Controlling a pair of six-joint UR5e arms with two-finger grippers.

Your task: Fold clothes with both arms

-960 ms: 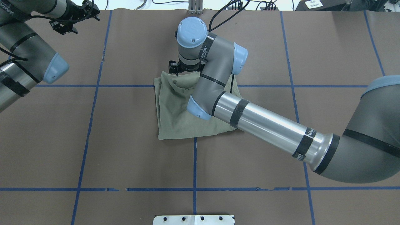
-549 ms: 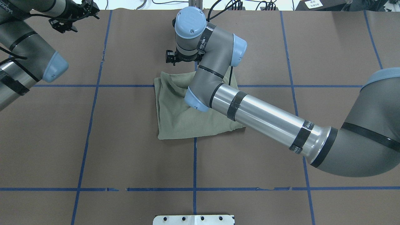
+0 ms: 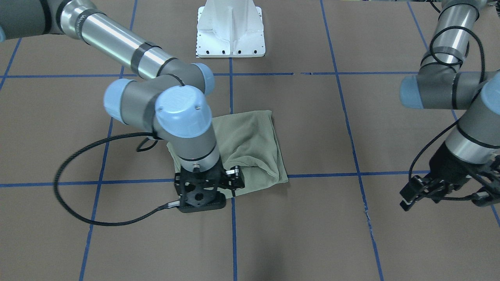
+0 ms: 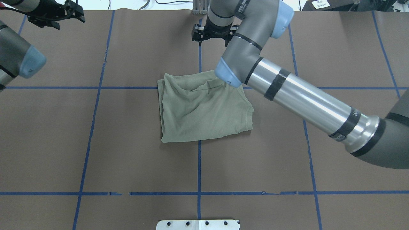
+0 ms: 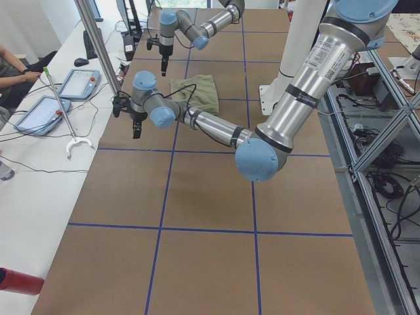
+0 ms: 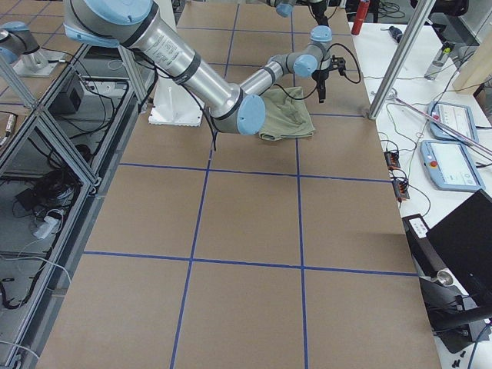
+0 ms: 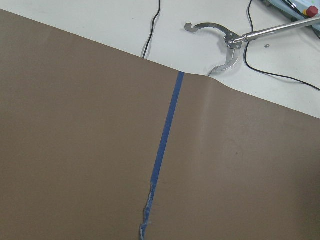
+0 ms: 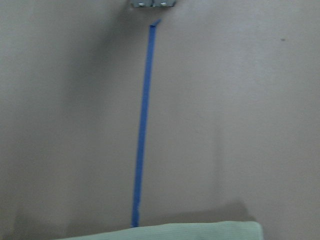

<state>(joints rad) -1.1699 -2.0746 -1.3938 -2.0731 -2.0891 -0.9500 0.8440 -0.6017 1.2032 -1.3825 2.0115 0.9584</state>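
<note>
Brown table (image 4: 127, 143), folded shirt (image 4: 198, 111) flat; left fingers (image 3: 410, 194) and right fingers (image 4: 196, 34) spread, off it.

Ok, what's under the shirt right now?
Brown table cover. Blue tape lines run in under the shirt from each side; where they cross, and the shirt's inner layers, are covered.

Shirt (image 4: 201, 108) lies on the table (image 4: 96, 153) at its middle, a little toward the far edge from the robot. Right gripper (image 4: 212, 34) hangs past the shirt's far side, apart from it, near the middle of the far edge. Left gripper (image 4: 52, 14) is by the far edge, on the left, well apart from the shirt. Pedestal base (image 4: 198, 224) stands mid near edge. Reacher tool (image 7: 225, 45) lies off the table, past the far edge.
</note>
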